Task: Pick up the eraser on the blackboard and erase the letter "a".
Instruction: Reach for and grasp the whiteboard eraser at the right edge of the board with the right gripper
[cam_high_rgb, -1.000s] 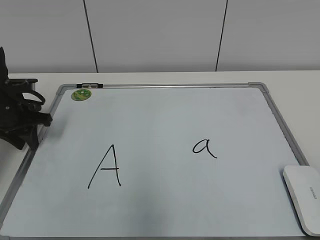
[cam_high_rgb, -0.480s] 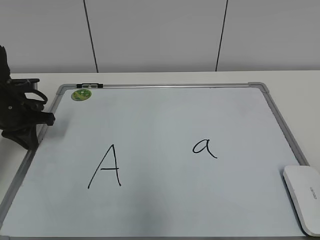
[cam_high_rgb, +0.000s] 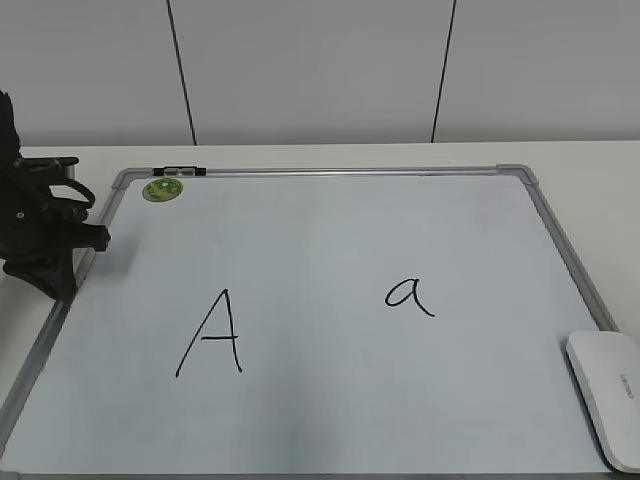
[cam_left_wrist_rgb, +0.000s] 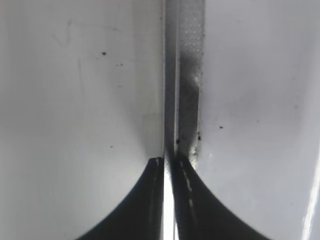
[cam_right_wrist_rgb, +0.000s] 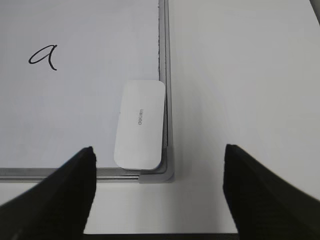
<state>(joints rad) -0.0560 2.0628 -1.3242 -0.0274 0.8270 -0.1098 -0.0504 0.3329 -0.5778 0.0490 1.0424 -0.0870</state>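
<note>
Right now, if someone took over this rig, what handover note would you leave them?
Left gripper: shut, pinching the board's left frame edge.
Right gripper: open and empty, still on its way to the eraser.
Eraser: lies flat in the board's near right corner, against the frame, not yet gripped.
Whiteboard: flat on the table. The small "a" sits right of centre, fully intact. The capital "A" is to its left; a green magnet sits at the far left corner.
Done: left gripper closed on the board's frame.
Left: lower, grip the eraser, wipe off the small "a" only.
</note>
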